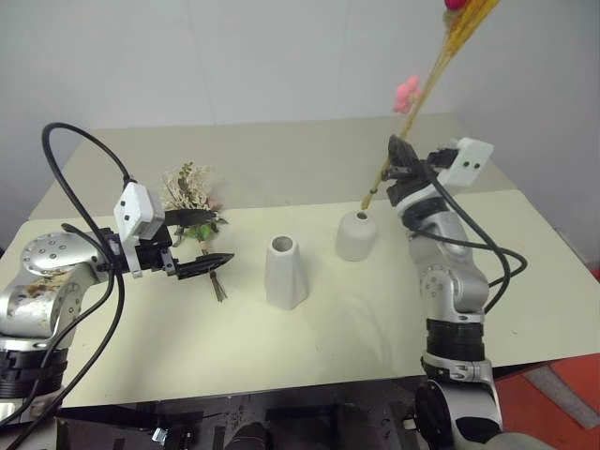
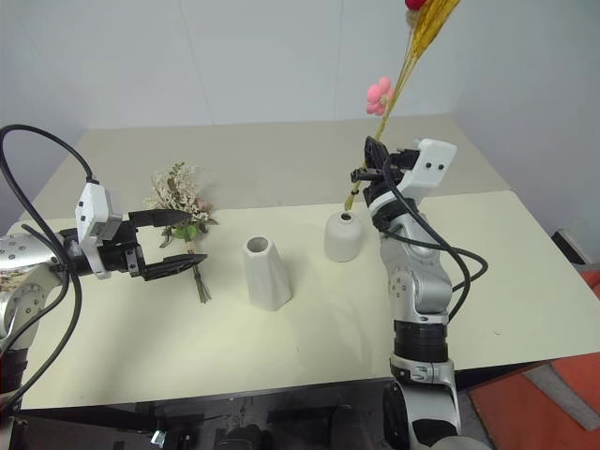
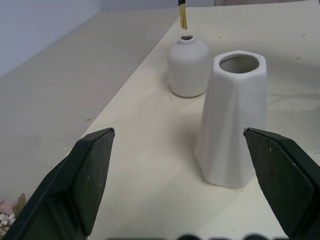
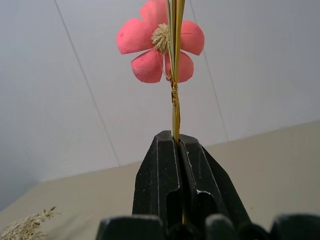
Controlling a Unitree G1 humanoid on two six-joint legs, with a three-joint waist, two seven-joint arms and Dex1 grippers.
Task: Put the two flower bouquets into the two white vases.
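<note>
The cream-white bouquet [image 1: 190, 194] lies on the table at the left, its stems [image 1: 218, 284] pointing toward the front edge. My left gripper [image 1: 201, 242] hovers open by those stems, and nothing sits between its fingers [image 3: 85, 175]. It faces the taller tapered vase [image 1: 285, 272] and the rounded vase [image 1: 357, 235]. My right gripper [image 1: 397, 159] is shut on the stem of the yellow-orange plume [image 1: 466, 21] with pink blooms [image 1: 406, 93]. The plume stands tilted, and its stem end [image 3: 183, 16] hangs just above the rounded vase's mouth [image 3: 186, 37].
The vases stand mid-table on a pale yellow-green tabletop [image 1: 309, 337]. A second beige table [image 1: 281, 155] adjoins it behind, against a white wall. The front edge [image 1: 281, 384] runs close to me, and red floor [image 1: 562, 394] lies beyond the right corner.
</note>
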